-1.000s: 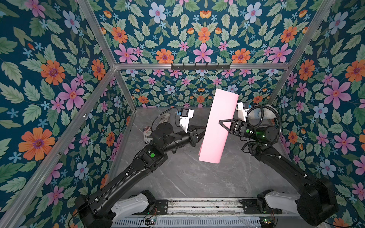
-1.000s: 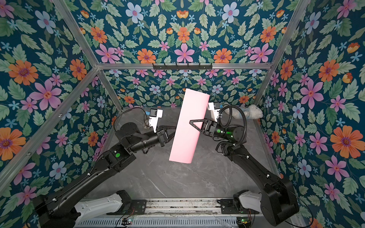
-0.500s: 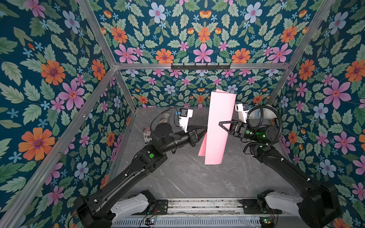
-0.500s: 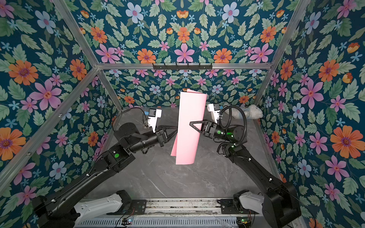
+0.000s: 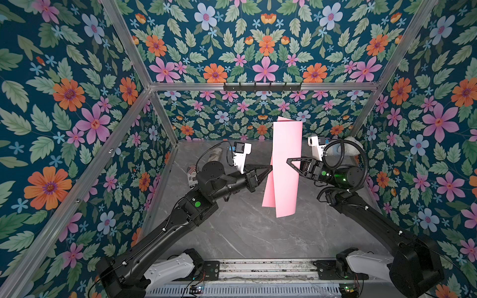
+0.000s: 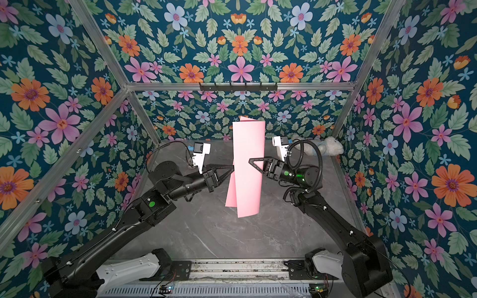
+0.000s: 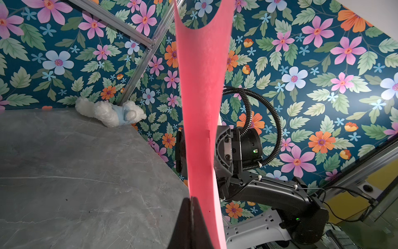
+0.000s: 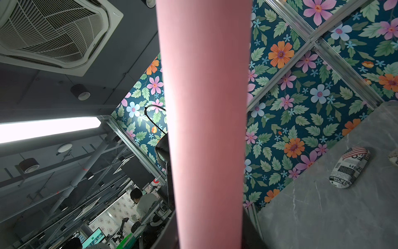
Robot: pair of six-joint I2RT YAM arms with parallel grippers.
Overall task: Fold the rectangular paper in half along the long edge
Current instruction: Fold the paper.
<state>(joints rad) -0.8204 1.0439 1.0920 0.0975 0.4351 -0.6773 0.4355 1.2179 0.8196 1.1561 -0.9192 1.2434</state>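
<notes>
two layers are now seen where a flat sheet was held a second ago — the paper (image 5: 286,144) is bent over, upright above the table (image 5: 232,232). its edge is pinched by the left pincer (image 5: 269,167), jaws pressed together; its bend is between the right pincer's part-open jaws.

"SUBSCRI…" on newsprint-print case (image 8: 349,169).

Both top views overhead, looking down, wrist views close, facing each other across paper (image 7: 200,86)
</notes>
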